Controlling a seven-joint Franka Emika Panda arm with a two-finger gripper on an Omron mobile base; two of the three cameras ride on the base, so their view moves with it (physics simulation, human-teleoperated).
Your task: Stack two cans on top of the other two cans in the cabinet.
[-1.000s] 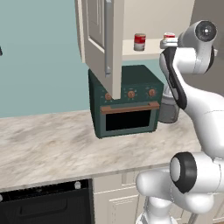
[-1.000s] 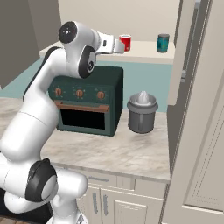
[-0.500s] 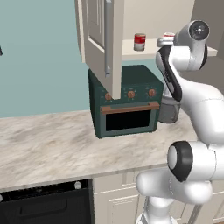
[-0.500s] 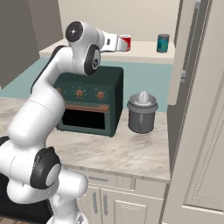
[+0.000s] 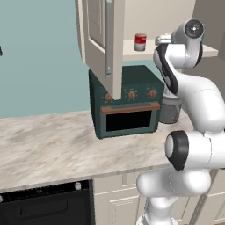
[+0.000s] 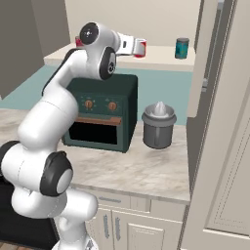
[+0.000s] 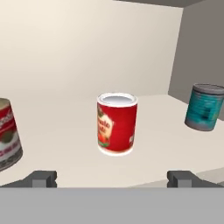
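On the pale shelf (image 7: 65,131) of the open cream cabinet (image 5: 101,39) a red can (image 7: 117,123) with a white band stands upright, straight ahead of my gripper (image 7: 113,179). The gripper is open, its fingertips (image 7: 43,178) spread wide and short of the can, nothing between them. A second red-and-white can (image 7: 6,135) sits at the left edge, partly cut off. A teal can (image 7: 204,107) stands to the right near the cabinet wall. From the base, my gripper (image 6: 133,45) reaches over the shelf (image 6: 161,61) beside the red can (image 6: 142,49); the teal can (image 6: 182,48) stands farther right. The red can (image 5: 140,42) is straight ahead of my gripper (image 5: 161,40).
A dark green oven (image 5: 127,101) stands on the marble counter (image 5: 48,145) under the shelf, with a grey lidded pot (image 6: 158,126) beside it. The open cabinet door (image 5: 107,52) hangs left of the arm, and another tall cream door (image 6: 215,73) stands close on the right.
The hand has edged slightly forward and up at the shelf, toward the middle red can. The cans stand where they were.
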